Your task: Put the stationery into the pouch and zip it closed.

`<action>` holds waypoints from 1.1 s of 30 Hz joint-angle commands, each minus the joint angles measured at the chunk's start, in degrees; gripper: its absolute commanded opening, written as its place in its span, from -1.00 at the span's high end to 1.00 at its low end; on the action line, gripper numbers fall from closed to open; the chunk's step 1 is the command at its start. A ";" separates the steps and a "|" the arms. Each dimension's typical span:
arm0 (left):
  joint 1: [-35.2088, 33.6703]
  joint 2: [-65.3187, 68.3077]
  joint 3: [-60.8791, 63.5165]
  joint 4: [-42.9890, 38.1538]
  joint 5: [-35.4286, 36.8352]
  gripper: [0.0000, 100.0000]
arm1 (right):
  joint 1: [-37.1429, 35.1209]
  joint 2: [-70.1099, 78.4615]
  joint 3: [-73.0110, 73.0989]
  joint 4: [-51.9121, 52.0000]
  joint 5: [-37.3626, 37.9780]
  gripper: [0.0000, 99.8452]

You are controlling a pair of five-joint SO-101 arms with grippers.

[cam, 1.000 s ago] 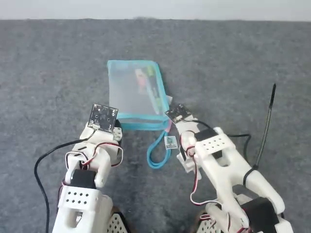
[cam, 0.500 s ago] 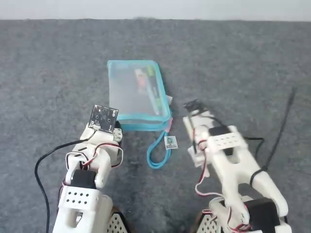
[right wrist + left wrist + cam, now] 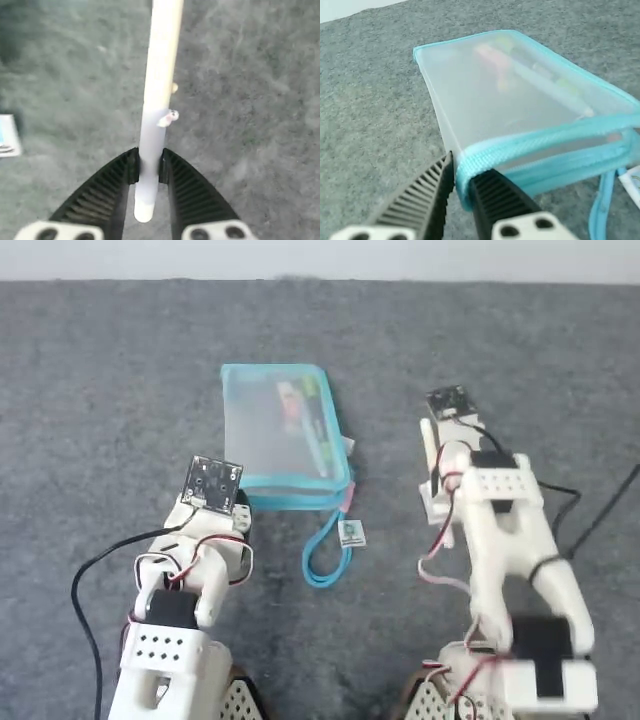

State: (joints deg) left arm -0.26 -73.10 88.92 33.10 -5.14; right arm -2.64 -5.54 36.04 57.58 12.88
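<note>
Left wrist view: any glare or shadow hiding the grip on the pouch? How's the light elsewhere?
Left wrist view: no glare, even light; the left gripper pinches the pouch at its corner, contents dim through its cloudy wall. Right wrist view: the white stick in the right gripper is bright, with a dark patch on the grey mat off to one side. High view: soft light, faint shadows.

I can read no text here. The small tag [image 3: 351, 533] by the pouch [image 3: 270, 440] bears print too small to tell.
</note>
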 commanded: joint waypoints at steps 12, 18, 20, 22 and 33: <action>-0.09 -1.05 -0.48 -1.58 0.53 0.97 | 1.19 2.95 1.32 0.22 0.97 0.72; -0.09 -1.05 -0.48 -1.49 0.53 0.97 | 1.27 3.03 2.55 0.22 0.62 0.72; -0.09 -1.05 -0.48 -1.49 0.53 0.97 | 1.27 3.03 2.81 0.22 0.62 0.72; -0.09 -1.05 -0.48 -1.49 0.53 0.97 | 1.27 3.03 2.81 0.22 0.62 0.75; -0.09 -1.05 -0.40 -1.49 0.53 0.97 | 1.19 6.37 2.46 0.22 0.88 0.91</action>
State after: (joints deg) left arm -0.26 -73.10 88.92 33.10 -5.14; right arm -1.67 -0.44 38.86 57.58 13.14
